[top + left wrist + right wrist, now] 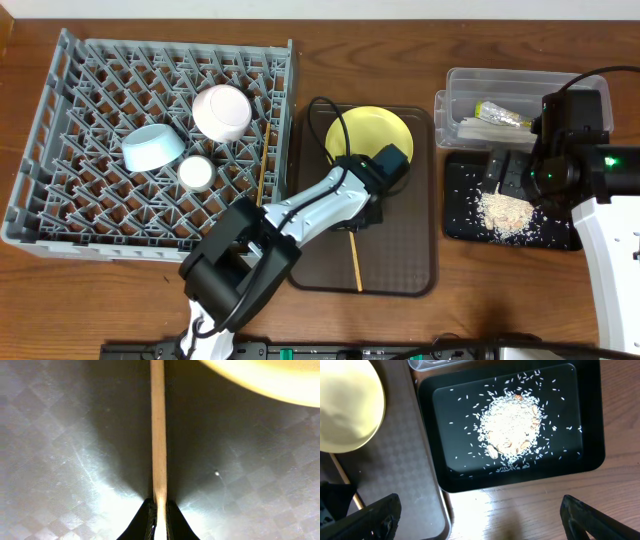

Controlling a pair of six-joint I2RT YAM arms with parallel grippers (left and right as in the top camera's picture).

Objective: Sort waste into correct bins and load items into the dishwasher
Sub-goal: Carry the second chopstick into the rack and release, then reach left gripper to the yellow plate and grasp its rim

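- A large brown rectangular plastic serving tray (400,250), with rounded corners and a low raised rim, lies flat near the middle of the table. Close up, its surface shows a faint chequered texture and some glare.
- A dark brown wooden table (480,290) with visible grain lies under it.
- A pale cream strip (320,10) runs beyond the table's far edge.
- A black bar (330,351) lies along the near edge; what it is cannot be told.

Large square grey plastic dish rack (120,215): one. Bowls: two, pale pink bowl (221,110) and light blue bowl (151,148). Small white cup (196,173): one. Round yellow plate (368,130): one. Thin wooden chopsticks (356,262): two. Flat brown serving tray (400,250): one. Clear plastic rectangular tub (470,82): one. Shallow black rectangular tray (460,215): one. Beige rice-like scrap pile (503,210): one. Green-yellow wrapper packet (503,112): one.
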